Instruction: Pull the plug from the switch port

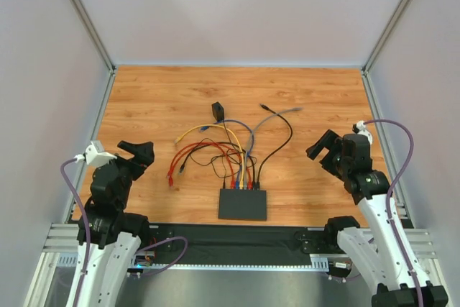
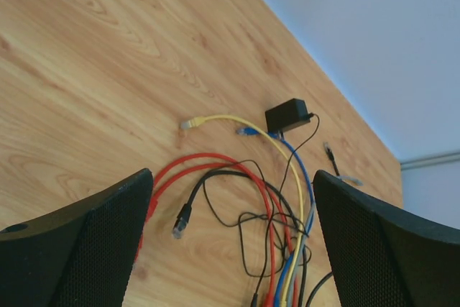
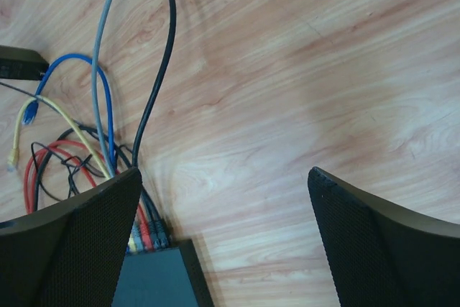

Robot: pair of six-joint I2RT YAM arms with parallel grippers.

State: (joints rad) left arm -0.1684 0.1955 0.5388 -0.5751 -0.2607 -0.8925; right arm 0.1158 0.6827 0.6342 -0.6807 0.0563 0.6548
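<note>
Off to the left of the counter (image 1: 165,98), my left tool (image 1: 136,151) hangs above the wood with its fingers wide apart, gripping and touching nothing. Toward the middle, near the front edge, lies the switch (image 1: 243,204). A row of plugs (image 1: 241,185) is seated along its far edge, and their coloured cables (image 1: 230,167) sprawl in a loose tangle toward a small black block (image 1: 218,111). I judge the switch light enough to slide when tugged, so one tool should pin it. Each plug looks small and stiff, its cord limp. I'd grip the plug body just beside the socket, never the cord. Over on the right, my right tool (image 1: 325,147) is spread just as wide, empty and well apart from the switch.
</note>
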